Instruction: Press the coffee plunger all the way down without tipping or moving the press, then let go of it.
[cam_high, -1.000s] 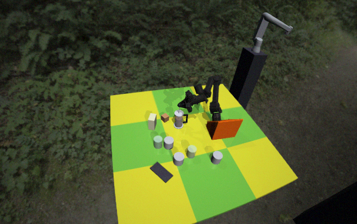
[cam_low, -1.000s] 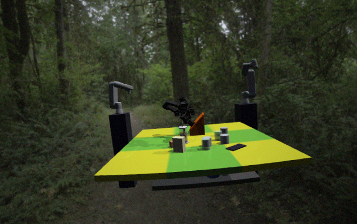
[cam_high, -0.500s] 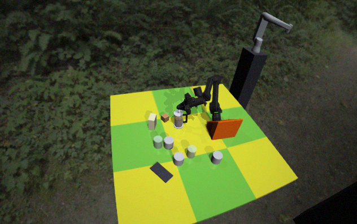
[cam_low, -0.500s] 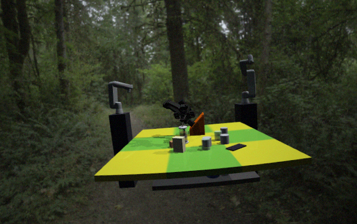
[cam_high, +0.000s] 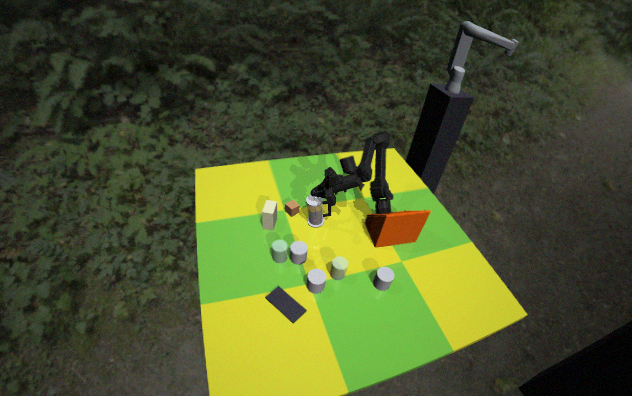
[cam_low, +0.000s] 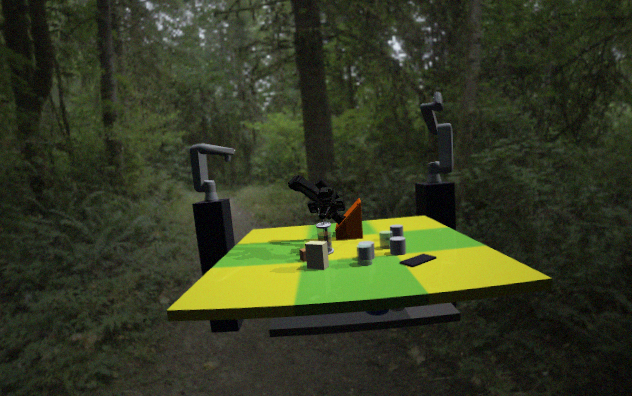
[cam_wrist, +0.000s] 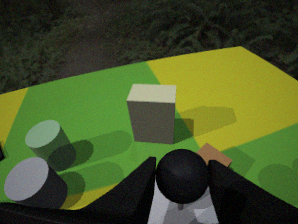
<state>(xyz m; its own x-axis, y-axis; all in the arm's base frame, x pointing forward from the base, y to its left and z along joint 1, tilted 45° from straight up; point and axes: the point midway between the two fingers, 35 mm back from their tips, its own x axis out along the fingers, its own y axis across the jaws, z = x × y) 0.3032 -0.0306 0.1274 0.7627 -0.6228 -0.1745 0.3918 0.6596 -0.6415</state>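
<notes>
The coffee press (cam_high: 315, 215) (cam_low: 324, 236) stands on the checkered table, its handle on the right in the top view. It seems to lean slightly left in the top and exterior views. My gripper (cam_high: 315, 192) (cam_low: 324, 218) (cam_wrist: 181, 165) is right over its lid, shut on the black round plunger knob (cam_wrist: 182, 178), with one finger on each side. A short bit of rod shows below the knob in the wrist view, above the pale lid (cam_wrist: 159, 207). How far the plunger stands above the lid is hard to tell.
A cream box (cam_high: 269, 215) (cam_low: 316, 255) (cam_wrist: 154, 120) and a small brown cube (cam_high: 292, 208) (cam_wrist: 215, 154) are near the press. Several grey and green cylinders and a dark flat slab (cam_high: 285, 304) (cam_low: 418, 260) lie farther off. An orange wedge (cam_high: 400, 229) (cam_low: 351, 223) stands by the arm's base.
</notes>
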